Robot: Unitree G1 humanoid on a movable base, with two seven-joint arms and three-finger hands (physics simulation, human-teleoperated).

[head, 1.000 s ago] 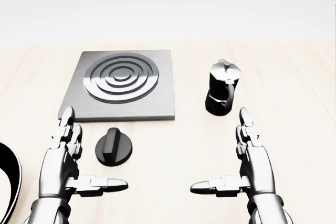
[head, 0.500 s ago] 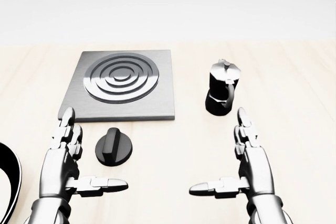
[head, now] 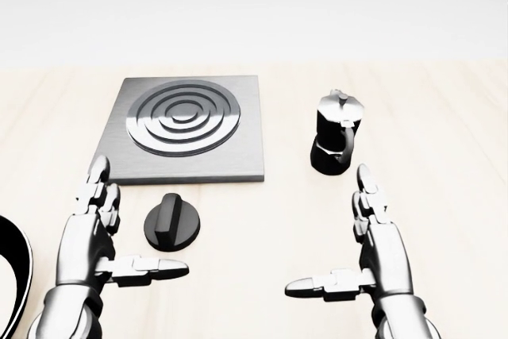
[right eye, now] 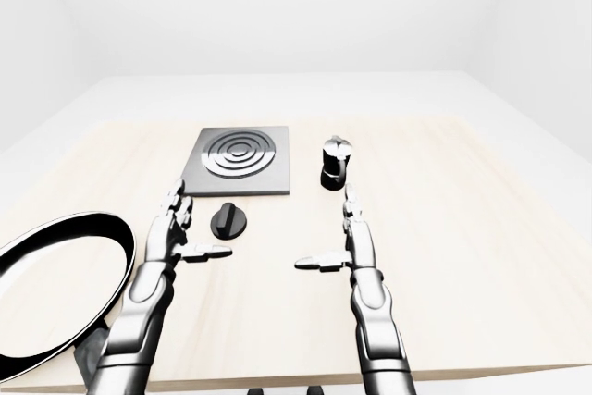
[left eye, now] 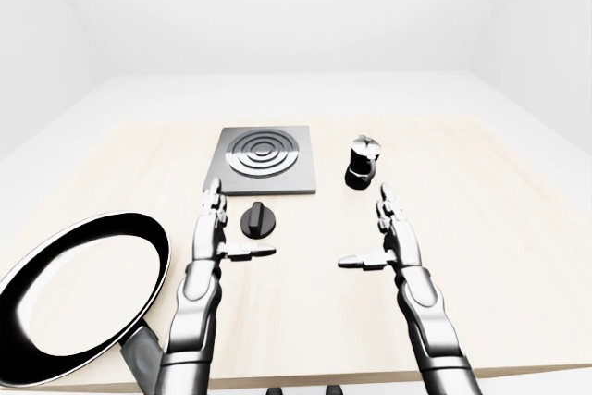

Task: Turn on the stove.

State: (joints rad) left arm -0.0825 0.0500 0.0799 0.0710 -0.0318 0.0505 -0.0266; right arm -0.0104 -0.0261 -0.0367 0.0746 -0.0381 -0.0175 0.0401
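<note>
Wood table (left eye: pixel 518 256) sits in a white room. Both hands, left hand (head: pixel 91 236) and right hand (head: pixel 377 252), have fingers spread, holding nothing. No view shows the whole pan (left eye: pixel 74 293), left of the fingers.

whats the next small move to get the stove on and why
Probably ease the left hand to the view's right and down onto the black knob, fingers around its ridge. The knob lies just below the stove plate, untouched, and the left hand is open right beside it. The right hand is open too, but farther off, near the moka pot.
</note>
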